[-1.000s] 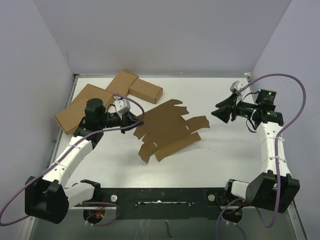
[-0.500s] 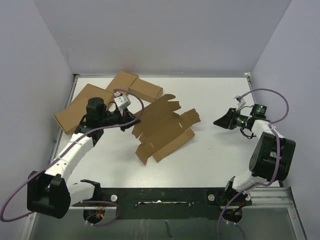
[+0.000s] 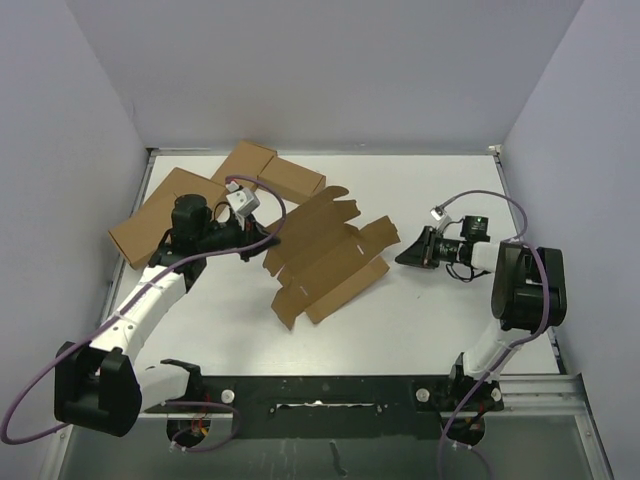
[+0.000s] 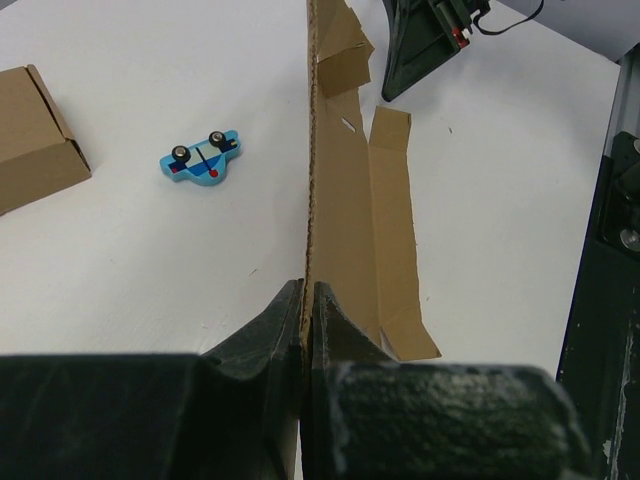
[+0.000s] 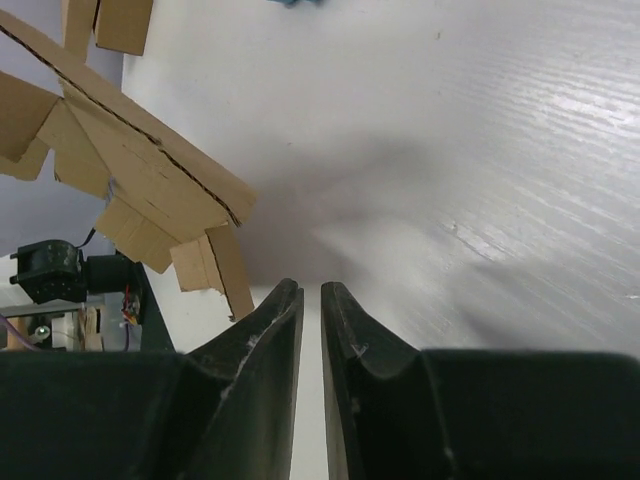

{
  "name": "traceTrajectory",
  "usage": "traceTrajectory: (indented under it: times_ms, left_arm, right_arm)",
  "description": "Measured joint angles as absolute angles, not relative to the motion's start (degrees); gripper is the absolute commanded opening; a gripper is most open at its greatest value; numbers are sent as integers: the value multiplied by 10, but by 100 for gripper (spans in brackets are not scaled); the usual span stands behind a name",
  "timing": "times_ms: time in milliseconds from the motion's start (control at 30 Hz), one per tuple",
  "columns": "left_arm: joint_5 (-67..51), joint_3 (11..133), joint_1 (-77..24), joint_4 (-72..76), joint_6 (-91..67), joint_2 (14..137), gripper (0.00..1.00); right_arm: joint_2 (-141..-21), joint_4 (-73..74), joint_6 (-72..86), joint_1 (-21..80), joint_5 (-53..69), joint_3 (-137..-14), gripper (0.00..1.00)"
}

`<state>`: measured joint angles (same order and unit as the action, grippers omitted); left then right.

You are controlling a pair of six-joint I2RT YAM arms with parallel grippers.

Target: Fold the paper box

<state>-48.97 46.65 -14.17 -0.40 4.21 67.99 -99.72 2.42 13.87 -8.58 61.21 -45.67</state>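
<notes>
The paper box [image 3: 325,262] is a flat brown die-cut sheet with many flaps, lying mid-table with its left edge raised. My left gripper [image 3: 268,240] is shut on that left edge; in the left wrist view the sheet [image 4: 345,200] stands on edge between my closed jaws [image 4: 308,290]. My right gripper [image 3: 400,258] is low over the table just right of the sheet's right flaps, pointing at them, not touching. In the right wrist view its jaws [image 5: 311,290] are nearly together with nothing between them, and the sheet [image 5: 130,170] lies ahead to the left.
Several brown cartons [image 3: 175,210] cluster at the back left, one also in the left wrist view [image 4: 30,135]. A small blue toy car [image 4: 200,160] lies on the table beside the raised sheet. White walls enclose the table.
My right gripper has swung left and down from higher up to the sheet's right flaps. My left gripper has kept the sheet's left edge up and drawn the sheet slightly left.
</notes>
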Motion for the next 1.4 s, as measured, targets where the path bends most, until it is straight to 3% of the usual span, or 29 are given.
traceTrajectory:
  times_ms: [400, 1167, 1400]
  left_arm:
    - [-490, 467, -141, -3, 36, 684, 0]
    - [-490, 467, -141, -2, 34, 689, 0]
    - [-488, 467, -141, 0, 24, 695, 0]
  right_arm:
    - [-1046, -43, 202, -49, 634, -442, 17]
    - [-1077, -110, 257, 5, 680, -433, 38]
    - [-1091, -107, 255, 17, 680, -433, 40]
